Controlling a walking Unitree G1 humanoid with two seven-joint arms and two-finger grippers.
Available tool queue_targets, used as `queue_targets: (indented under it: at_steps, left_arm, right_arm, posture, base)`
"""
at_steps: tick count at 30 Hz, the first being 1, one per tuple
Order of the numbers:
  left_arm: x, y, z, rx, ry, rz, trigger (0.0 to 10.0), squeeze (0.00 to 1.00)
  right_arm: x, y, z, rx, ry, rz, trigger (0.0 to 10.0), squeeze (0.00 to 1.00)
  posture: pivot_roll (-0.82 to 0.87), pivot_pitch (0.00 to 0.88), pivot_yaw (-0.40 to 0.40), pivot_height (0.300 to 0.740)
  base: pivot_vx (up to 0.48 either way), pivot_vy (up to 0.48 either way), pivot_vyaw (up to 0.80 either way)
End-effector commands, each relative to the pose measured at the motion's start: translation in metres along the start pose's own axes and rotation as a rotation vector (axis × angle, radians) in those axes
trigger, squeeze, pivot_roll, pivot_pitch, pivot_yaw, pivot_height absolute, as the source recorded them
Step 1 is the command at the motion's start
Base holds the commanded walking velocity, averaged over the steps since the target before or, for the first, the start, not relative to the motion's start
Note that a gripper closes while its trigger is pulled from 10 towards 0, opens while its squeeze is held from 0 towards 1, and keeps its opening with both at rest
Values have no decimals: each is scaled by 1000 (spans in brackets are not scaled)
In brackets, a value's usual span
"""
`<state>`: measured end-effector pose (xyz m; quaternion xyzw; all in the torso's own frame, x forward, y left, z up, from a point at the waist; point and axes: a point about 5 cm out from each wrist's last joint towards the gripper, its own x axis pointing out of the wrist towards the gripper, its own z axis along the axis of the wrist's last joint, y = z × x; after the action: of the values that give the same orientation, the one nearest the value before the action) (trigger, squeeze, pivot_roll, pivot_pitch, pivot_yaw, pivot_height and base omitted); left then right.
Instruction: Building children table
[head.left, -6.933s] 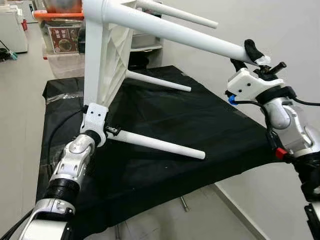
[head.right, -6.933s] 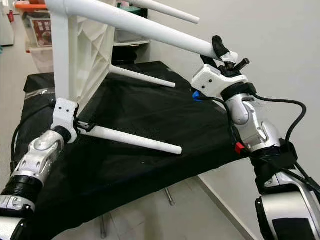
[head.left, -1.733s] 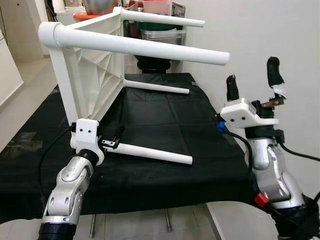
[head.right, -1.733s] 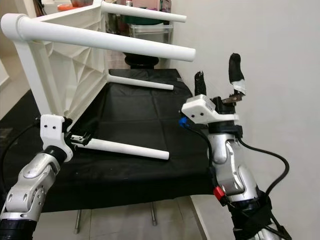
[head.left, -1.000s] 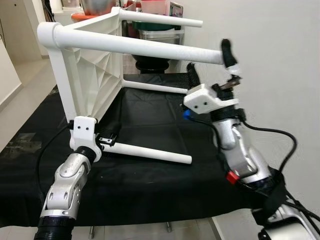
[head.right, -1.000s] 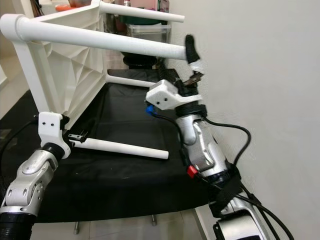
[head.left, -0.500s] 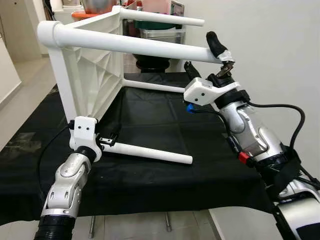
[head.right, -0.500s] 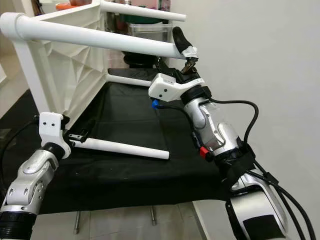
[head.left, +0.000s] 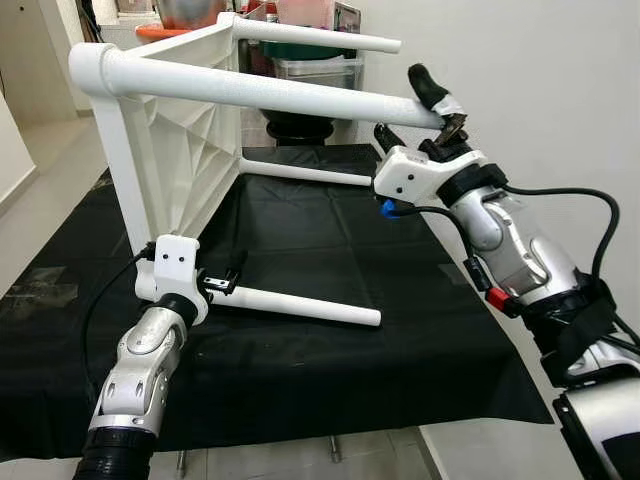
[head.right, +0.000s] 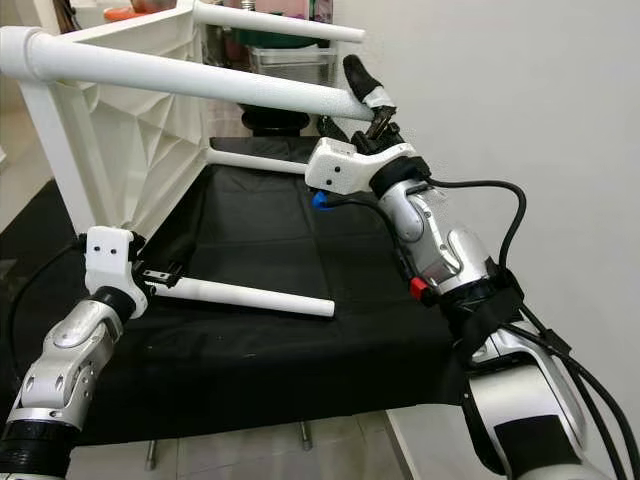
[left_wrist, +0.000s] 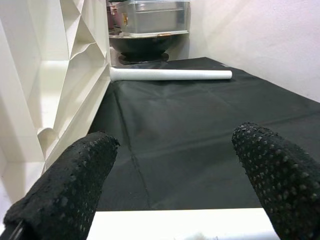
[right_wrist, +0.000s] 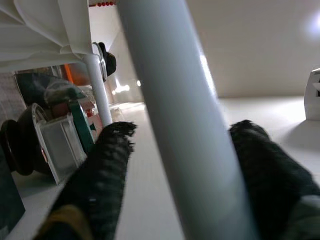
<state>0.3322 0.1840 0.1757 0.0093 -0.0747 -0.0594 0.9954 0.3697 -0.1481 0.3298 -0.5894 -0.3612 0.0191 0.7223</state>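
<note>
table (head.left: 170, 160) on its side between both grippers

— What carries everything here?
— A surface (head.left: 420, 330) draped in black cloth (head.left: 300, 240).
— And what lies directly on it?
— A white children's table (head.left: 190, 150) tipped on its side, its two lower legs (head.left: 300, 306) lying along the cloth, the other two up in the air.

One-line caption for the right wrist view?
Right gripper straddling a white table leg, fingers open either side.
</note>
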Motion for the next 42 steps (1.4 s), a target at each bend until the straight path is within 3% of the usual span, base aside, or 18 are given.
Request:
queue_targets:
  at_steps: [1, 14, 22, 26, 28, 31, 33, 36, 37, 42]
  left_arm:
    - [3, 0, 1, 14, -2, -2, 10000, 0]
    - [5, 0, -1, 27, 10, -2, 10000, 0]
    - [10, 13, 0, 57, 27, 36, 10000, 0]
    - [13, 34, 2, 91, 44, 49, 10000, 0]
    - [13, 34, 2, 91, 44, 49, 10000, 0]
    - [17, 57, 2, 63, 70, 79, 10000, 0]
    - [20, 71, 2, 61, 94, 84, 10000, 0]
    - [22, 76, 4, 75, 105, 76, 10000, 0]
    - [24, 86, 5, 44, 119, 99, 10000, 0]
    - [23, 100, 2, 19, 152, 144, 10000, 0]
  right_arm:
    - [3, 0, 5, 15, -23, 23, 0, 0]
    - [6, -7, 12, 43, -47, 25, 0, 0]
    - [10, -18, 8, 36, -29, 9, 0, 0]
    - [13, -23, 4, 41, -15, -7, 0, 0]
    - [13, -23, 4, 41, -15, -7, 0, 0]
    - [13, -27, 5, 56, -20, -24, 0, 0]
    - [13, -32, 10, 92, -55, -51, 0, 0]
    - [12, -33, 13, 113, -73, -62, 0, 0]
    - [8, -34, 20, 147, -127, -80, 0, 0]
    - [1, -38, 28, 201, -190, -119, 0, 0]
  posture:
    - [-13, 0, -48, 740]
    - [-14, 0, -44, 740]
    - [-8, 0, -45, 740]
    - [4, 0, -47, 740]
    - [4, 0, -47, 740]
    - [2, 0, -42, 740]
    - [1, 0, -40, 740]
    - [-1, 0, -37, 740]
    - [-3, 0, -32, 740]
    - [-7, 0, -29, 740]
  base:
    - [0, 0, 0]
    - [0, 0, 0]
    - [0, 0, 0]
    - [0, 0, 0]
    - [0, 0, 0]
    - [0, 0, 0]
    - [0, 0, 0]
    - [0, 0, 0]
    - [0, 0, 0]
    - [0, 0, 0]
